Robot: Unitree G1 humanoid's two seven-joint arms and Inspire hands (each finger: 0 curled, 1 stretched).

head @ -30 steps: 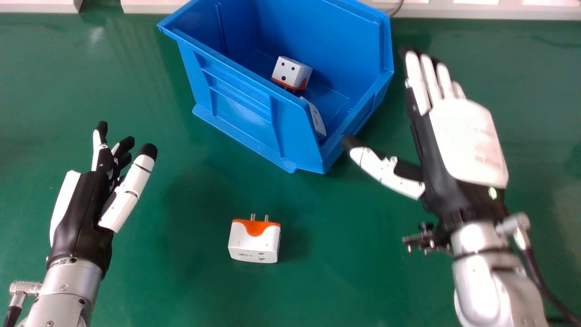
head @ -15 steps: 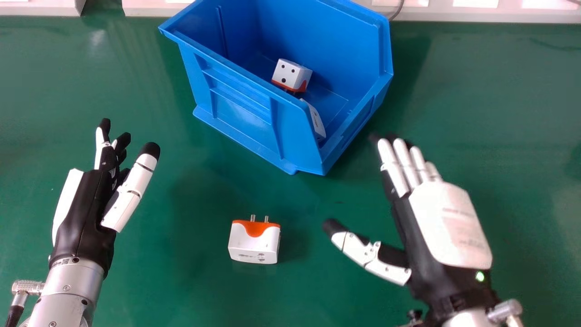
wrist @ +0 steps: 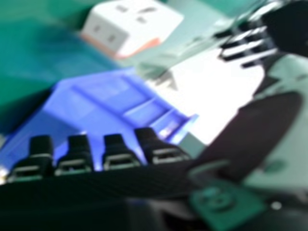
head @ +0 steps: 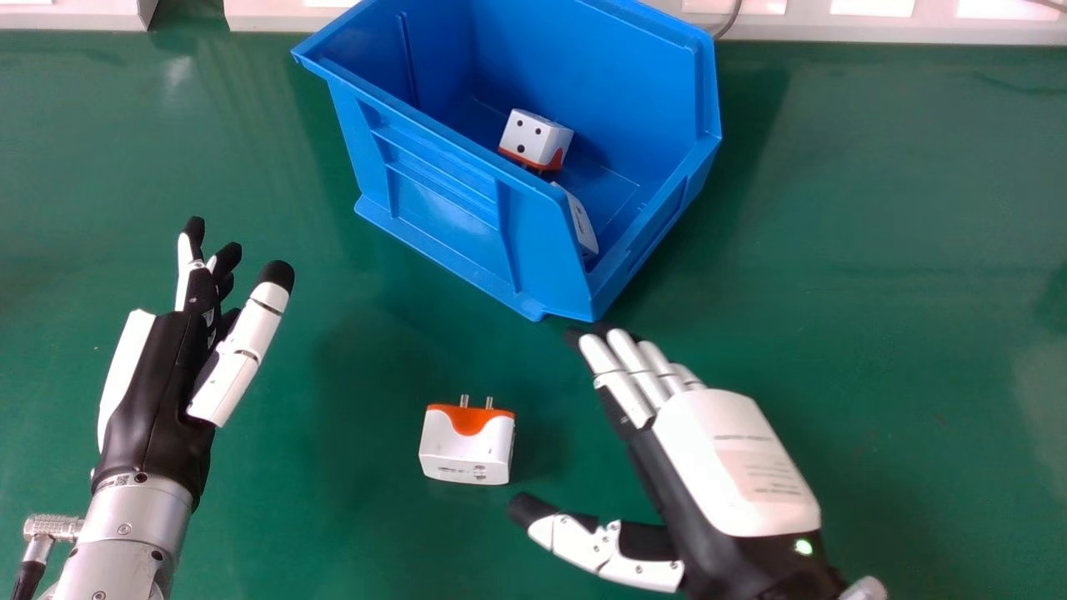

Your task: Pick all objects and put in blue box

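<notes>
The loose adapter (head: 467,446) stood on the green counter (head: 917,292), its prongs toward twelve o'clock and its longer side running roughly from nine to three. The right robot hand (head: 733,467) was the nearer, with the adapter at about nine o'clock from its palm. It was wide and empty: fingers straight toward eleven o'clock, thumb well apart, the gap facing the adapter. The left robot hand (head: 154,383) was also open and empty, farther off, with the adapter near its three o'clock.

The blue box (head: 450,217) lay between twelve and one o'clock from the adapter, already containing a boxed adapter (head: 533,137) and a white piece (head: 581,223). In my assessment, the next move required the right robot hand to travel toward nine o'clock and straddle the body before closing.
</notes>
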